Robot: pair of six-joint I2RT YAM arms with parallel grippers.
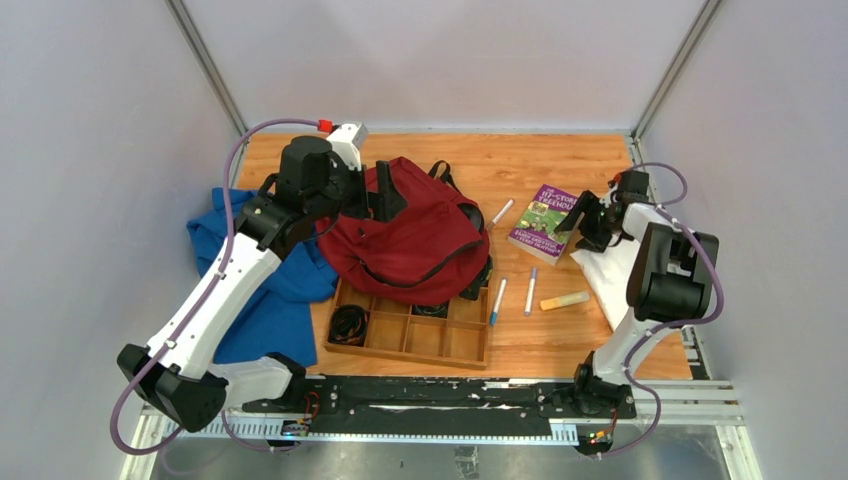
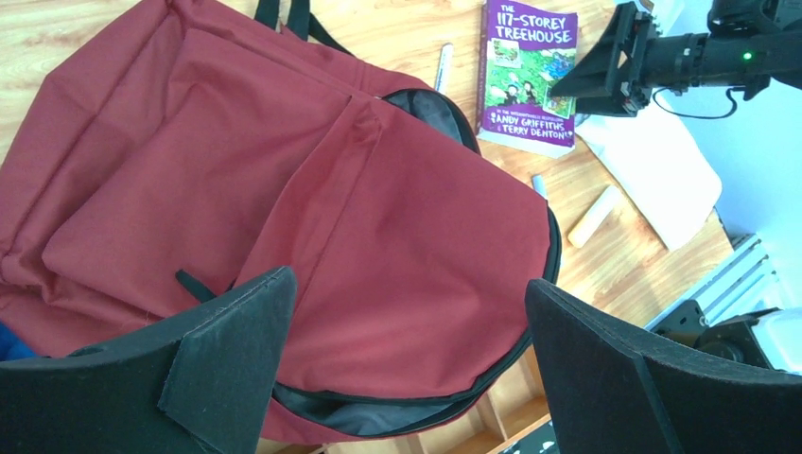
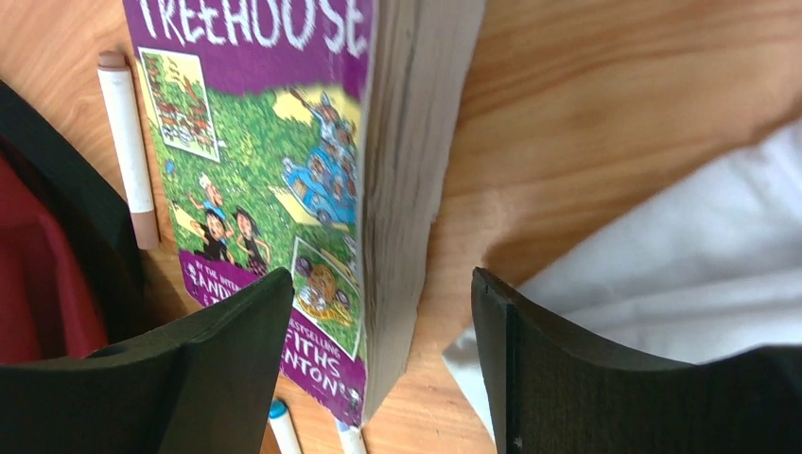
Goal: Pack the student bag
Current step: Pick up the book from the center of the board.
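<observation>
The student bag [image 1: 415,235] is lying left of the middle of the worktop, nearer the far edge. Its near side is overlapping the far rim of the wooden tray [image 1: 405,355]. In the left wrist view its main zip is gaping along the side that faces the near right corner.

The left gripper [image 1: 385,192] is hovering over the bag with its jaws spread wide, holding nothing. Toward the right edge, the right gripper [image 1: 588,215] is hanging low over the book [image 1: 540,222] with its jaws parted. One finger is sitting over the cover and the other past the page edge, above bare wood beside a white cloth [image 1: 612,265]. I cannot tell whether either finger is touching the book.

The step in hand seems to be picking up the book. Since the book is lying flat, the next move is probably asking the right fingers to work down around that page edge and pinch it. The left gripper would meanwhile be catching the bag's upper flap to hold the mouth open.

The purple cover is reading "THE 117-STOREY TREEHOUSE", with "ANDY GRIFFITHS & TERRY DENTON" along the bottom. The markers [image 1: 497,300] lying between the book and the tray are showing no writing I can read.
</observation>
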